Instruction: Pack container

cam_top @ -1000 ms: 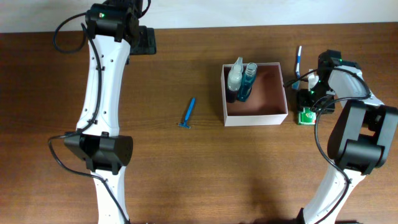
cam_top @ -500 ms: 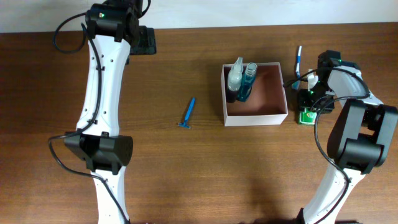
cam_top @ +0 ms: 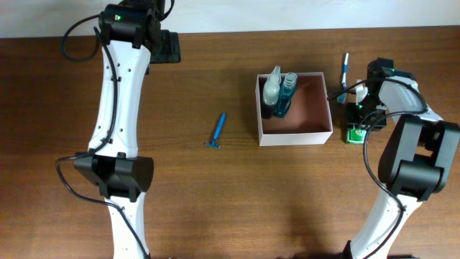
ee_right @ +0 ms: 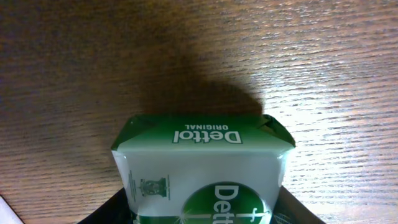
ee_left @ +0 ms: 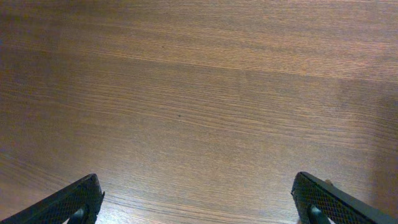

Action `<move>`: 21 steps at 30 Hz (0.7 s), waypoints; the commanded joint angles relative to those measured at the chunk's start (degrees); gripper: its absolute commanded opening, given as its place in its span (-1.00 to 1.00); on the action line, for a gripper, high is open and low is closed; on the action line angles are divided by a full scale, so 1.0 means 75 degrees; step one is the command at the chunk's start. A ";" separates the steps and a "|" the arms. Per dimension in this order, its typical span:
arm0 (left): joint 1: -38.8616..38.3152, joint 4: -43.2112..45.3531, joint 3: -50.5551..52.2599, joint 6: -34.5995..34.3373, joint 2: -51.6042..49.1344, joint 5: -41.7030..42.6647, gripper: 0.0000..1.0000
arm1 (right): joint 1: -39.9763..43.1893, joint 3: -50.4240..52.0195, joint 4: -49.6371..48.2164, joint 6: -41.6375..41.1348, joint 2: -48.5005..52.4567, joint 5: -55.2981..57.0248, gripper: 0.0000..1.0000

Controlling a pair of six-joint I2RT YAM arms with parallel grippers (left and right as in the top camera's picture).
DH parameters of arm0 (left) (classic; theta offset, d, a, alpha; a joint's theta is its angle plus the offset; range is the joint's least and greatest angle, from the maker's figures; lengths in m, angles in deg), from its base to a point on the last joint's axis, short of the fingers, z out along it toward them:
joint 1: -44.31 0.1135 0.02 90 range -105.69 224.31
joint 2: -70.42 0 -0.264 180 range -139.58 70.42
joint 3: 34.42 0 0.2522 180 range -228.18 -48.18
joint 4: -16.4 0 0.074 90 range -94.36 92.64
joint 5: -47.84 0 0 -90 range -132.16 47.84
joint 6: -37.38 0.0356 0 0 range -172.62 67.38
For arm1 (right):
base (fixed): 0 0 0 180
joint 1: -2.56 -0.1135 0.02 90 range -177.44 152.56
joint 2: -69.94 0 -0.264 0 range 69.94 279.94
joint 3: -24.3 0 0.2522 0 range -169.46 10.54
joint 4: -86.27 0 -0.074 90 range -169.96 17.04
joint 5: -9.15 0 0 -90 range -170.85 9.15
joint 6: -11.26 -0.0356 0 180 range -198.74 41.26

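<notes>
Left claw (ee_left: 199, 208) wide open, right claw (cam_top: 353, 119) low

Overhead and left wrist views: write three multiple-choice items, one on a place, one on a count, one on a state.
1. Where does the blue razor lie relative to the container?
A) inside it
B) on the table, left of it
C) right of it

2. How many bottles are in the container?
A) two
B) none
C) four

3. How are the left fingers?
A) shut on the razor
B) shut, empty
C) open

Key: 1 B, it lies on bare wood apart from the box; 2 A, one clear, one blue, side by side; 3 C, they stand wide apart over bare wood.
</notes>
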 commanded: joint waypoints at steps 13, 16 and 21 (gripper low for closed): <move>0.0009 0.0017 0.0006 0.0041 0.0044 -0.0085 0.99 | -0.0023 -0.2206 0.2116 -0.0102 0.0122 -0.0323 -0.12; 0.0009 0.0017 0.0006 0.0041 0.0047 -0.0085 0.99 | -0.0047 -0.2871 0.2681 -0.0105 0.0122 -0.0650 -0.13; 0.0009 0.0017 0.0006 0.0041 0.0044 -0.0085 0.99 | -0.0268 -0.4132 0.3573 -0.0163 0.0122 -0.0950 -0.13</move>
